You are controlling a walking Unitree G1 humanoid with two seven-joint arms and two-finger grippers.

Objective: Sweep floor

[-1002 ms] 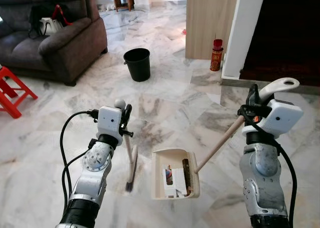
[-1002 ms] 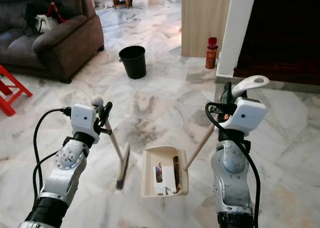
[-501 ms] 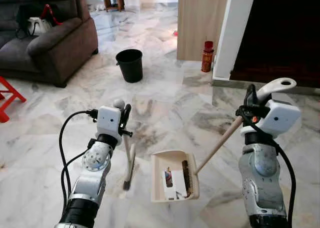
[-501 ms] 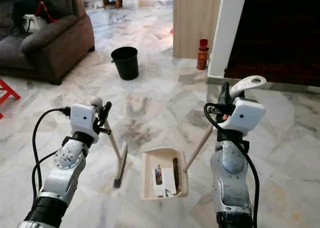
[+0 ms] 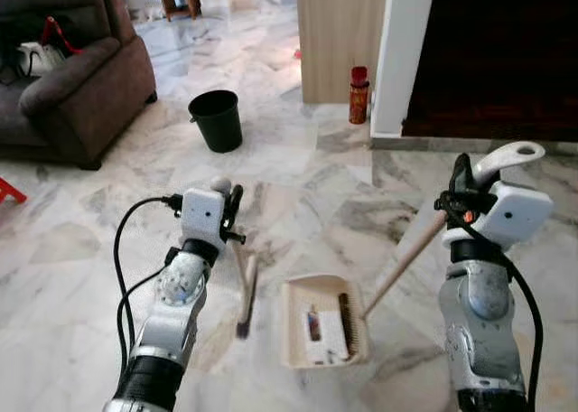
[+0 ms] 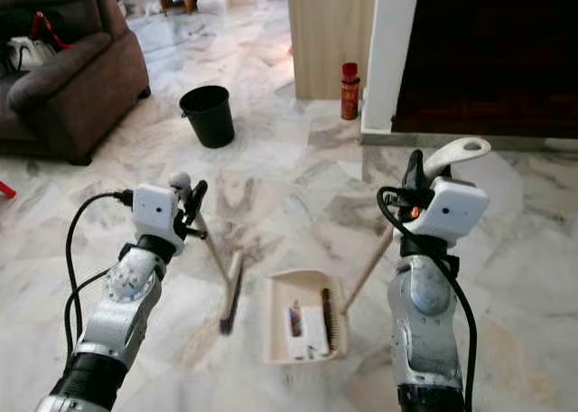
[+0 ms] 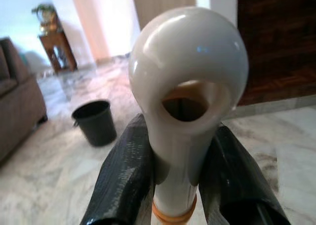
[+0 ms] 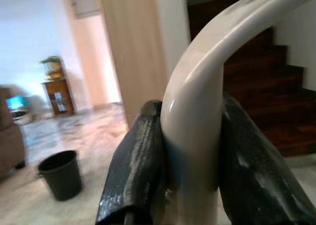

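Left gripper point(image 7: 175, 185) is clamped on the white looped top of the broom point(image 5: 242, 294) handle; the handle runs down and forward from it, and the dark bristle head hangs just above the marble floor point(image 5: 298, 186) just left of the dustpan point(image 5: 321, 320). Right gripper point(image 8: 190, 166) is clamped on the curved white grip of the dustpan handle; the tan shaft slopes down and to the left to the cream pan, which is held above the floor between the two arms. Pan holds a few scraps, one whitish and one small with red and blue; any print on them is too small to read. Farther off: black bucket point(image 5: 216, 120), red spray can point(image 5: 359, 96) at the wall corner, label unreadable, and a dark sofa point(image 5: 77, 91) at left.
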